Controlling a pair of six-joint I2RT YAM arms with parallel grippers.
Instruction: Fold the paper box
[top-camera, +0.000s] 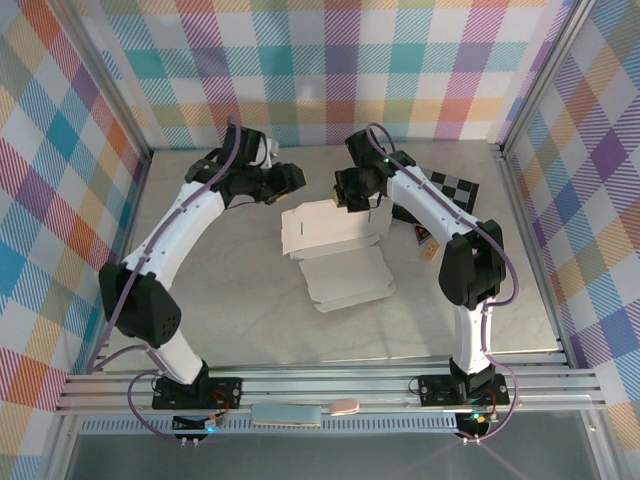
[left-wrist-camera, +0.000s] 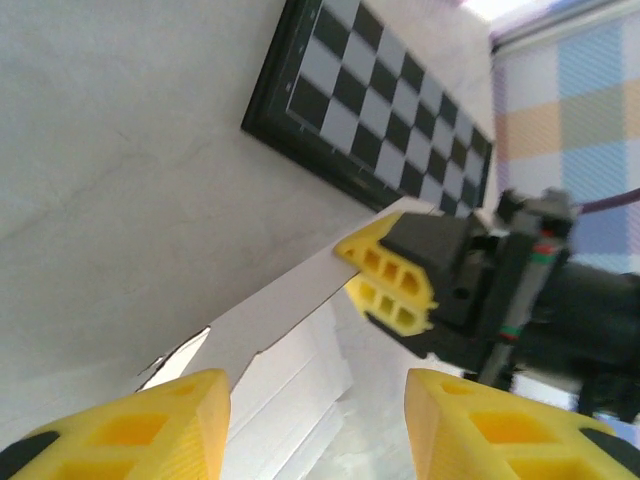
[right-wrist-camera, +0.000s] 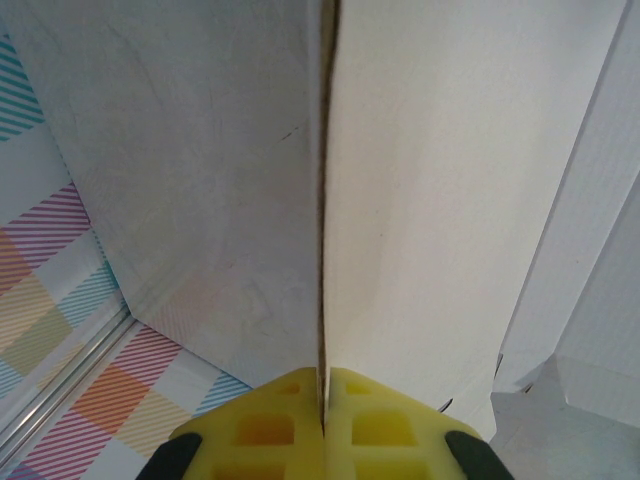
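Two grippers inspected. We find the right gripper (right-wrist-camera: 322, 385) closed tight on a raised flap of the plain white thin cardboard paper box (top-camera: 338, 262), which lies mid-way across the pale grey table (top-camera: 230, 290). The left gripper (left-wrist-camera: 318, 392) stands part open and empty, near that flap.

Right arm (top-camera: 425, 205) hides part of paper box (top-camera: 335, 232) and checkerboard (top-camera: 458, 186).

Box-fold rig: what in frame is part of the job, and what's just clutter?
Job:
- paper box
- right hand, shut on a box flap
- left hand, open, near the box

Clutter:
- checkerboard
- small tags by the right arm
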